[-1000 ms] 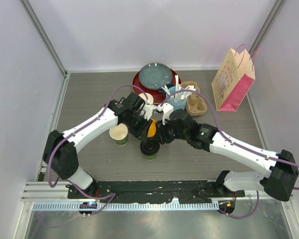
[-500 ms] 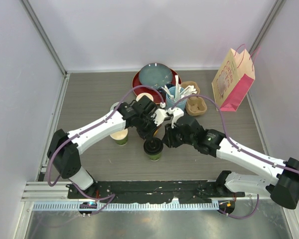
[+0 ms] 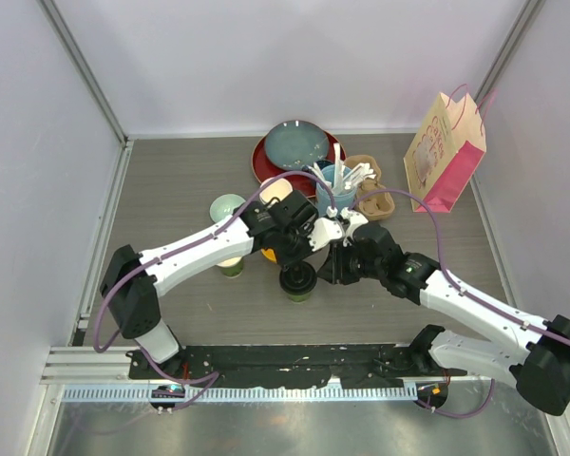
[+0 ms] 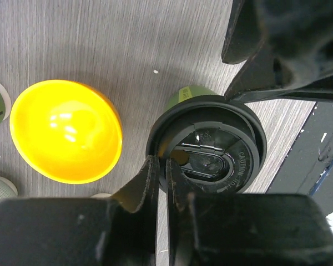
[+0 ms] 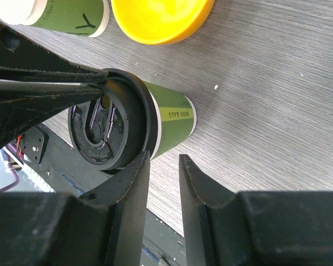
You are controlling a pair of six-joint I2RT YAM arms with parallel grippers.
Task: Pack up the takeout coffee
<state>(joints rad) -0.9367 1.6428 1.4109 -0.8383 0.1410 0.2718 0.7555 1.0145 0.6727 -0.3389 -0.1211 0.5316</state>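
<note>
One dark green paper cup [image 3: 297, 282] stands near the table's front middle with a black lid [image 4: 211, 160] on it; it also shows in the right wrist view [image 5: 169, 116]. My left gripper [image 3: 293, 258] comes from above, its fingertips [image 4: 151, 166] closed at the lid's back rim. My right gripper [image 3: 325, 271] is beside the cup on its right, jaws slightly apart and empty, one finger [image 5: 136, 172] against the lid's edge. The second green cup [image 3: 230, 266] stands open, without a lid, to the left, partly under my left arm; its side shows in the right wrist view [image 5: 66, 14].
A yellow bowl [image 4: 66, 130] lies just behind the lidded cup. At the back stand stacked plates [image 3: 294, 147], a light-blue cup of white utensils [image 3: 337, 185], a cardboard cup carrier [image 3: 372, 195] and a pink paper bag [image 3: 445, 152]. A pale green bowl [image 3: 226, 207] sits left.
Both arms have shifted right, the right one also nearer the front. The lidded cup has moved slightly right. My right gripper has drawn back to the cup's right side.
</note>
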